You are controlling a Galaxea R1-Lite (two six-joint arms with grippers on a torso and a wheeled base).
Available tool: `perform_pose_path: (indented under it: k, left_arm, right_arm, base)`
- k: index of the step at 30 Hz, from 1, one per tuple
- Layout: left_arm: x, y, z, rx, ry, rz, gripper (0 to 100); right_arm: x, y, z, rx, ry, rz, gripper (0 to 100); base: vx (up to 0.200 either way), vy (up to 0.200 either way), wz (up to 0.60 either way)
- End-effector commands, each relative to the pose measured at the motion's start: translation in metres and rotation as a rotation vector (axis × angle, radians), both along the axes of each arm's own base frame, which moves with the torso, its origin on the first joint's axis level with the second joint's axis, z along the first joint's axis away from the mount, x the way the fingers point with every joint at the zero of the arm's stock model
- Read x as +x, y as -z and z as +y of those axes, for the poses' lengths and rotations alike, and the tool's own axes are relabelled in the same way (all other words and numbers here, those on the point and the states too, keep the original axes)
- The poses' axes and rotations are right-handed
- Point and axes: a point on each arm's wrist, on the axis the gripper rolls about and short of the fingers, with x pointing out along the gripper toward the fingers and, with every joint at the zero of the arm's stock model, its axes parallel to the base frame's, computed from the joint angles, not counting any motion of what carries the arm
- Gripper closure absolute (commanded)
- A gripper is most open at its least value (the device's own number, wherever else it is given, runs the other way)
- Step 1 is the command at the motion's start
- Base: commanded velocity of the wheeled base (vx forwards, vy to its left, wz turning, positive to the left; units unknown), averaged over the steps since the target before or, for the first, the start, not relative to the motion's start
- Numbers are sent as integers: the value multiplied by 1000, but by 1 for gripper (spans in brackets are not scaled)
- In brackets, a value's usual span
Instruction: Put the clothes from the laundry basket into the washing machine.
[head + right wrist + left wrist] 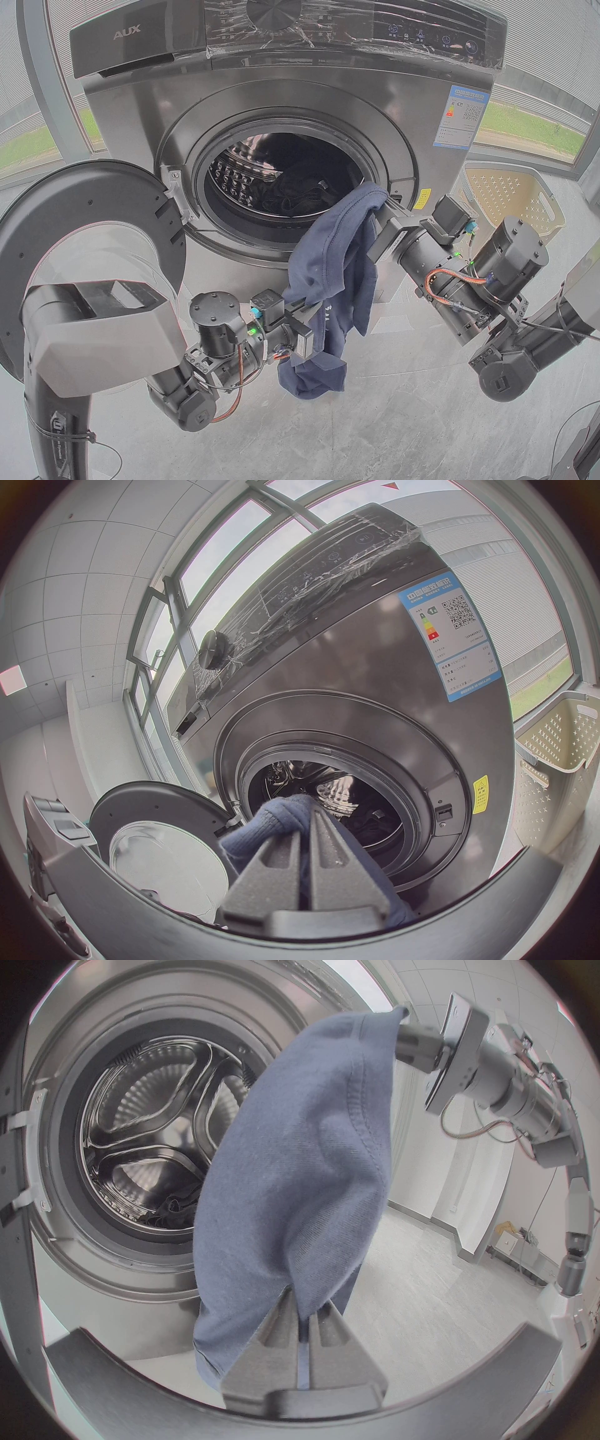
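A navy blue garment [334, 275] hangs in front of the washing machine's [281, 81] open drum [284, 175], held by both grippers. My right gripper [379, 210] is shut on its upper end at the right rim of the opening. Lower down, my left gripper [310, 312] is shut on the garment's middle, and the cloth's tail droops beneath it. In the left wrist view the garment [300, 1166] rises from my shut fingers [278, 1335] to the right gripper [412, 1044]. The right wrist view shows the blue cloth [275, 820] pinched between the fingers [337, 867]. Dark clothes [300, 187] lie inside the drum.
The round door [81, 231] stands swung open to the left, close behind my left arm. A beige laundry basket [512, 197] stands on the floor to the right of the machine, behind my right arm. Grey tiled floor [387, 412] lies open in front.
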Motion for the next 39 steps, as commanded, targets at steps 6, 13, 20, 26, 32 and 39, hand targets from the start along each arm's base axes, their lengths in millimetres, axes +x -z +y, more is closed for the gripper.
perform_pose_path:
  k: [6,13,20,26,32,39]
  left_arm:
    - [-35,-18,24,30,42,34,100]
    - [-32,-15,26,31,30,42,100]
    - [-10,-14,23,-1,-9,15,0]
    - [10,-2,18,-10,-25,7,0]
    - [-2,-1,1,-7,41,13,0]
    - [-19,-2,-22,-9,113,12,0]
  right_arm:
    - [0,1,-1,1,1,5,100]
    - [-2,0,0,4,-5,5,100]
    - [-4,-1,1,7,-11,2,100]
    - [-7,-4,2,12,-19,-4,100]
    - [-5,-5,1,14,-14,-6,100]
    - [-5,-4,1,12,-14,-4,100]
  base:
    - [0,0,0]
    - [0,0,0]
    - [0,0,0]
    - [0,0,0]
    - [0,0,0]
    - [0,0,0]
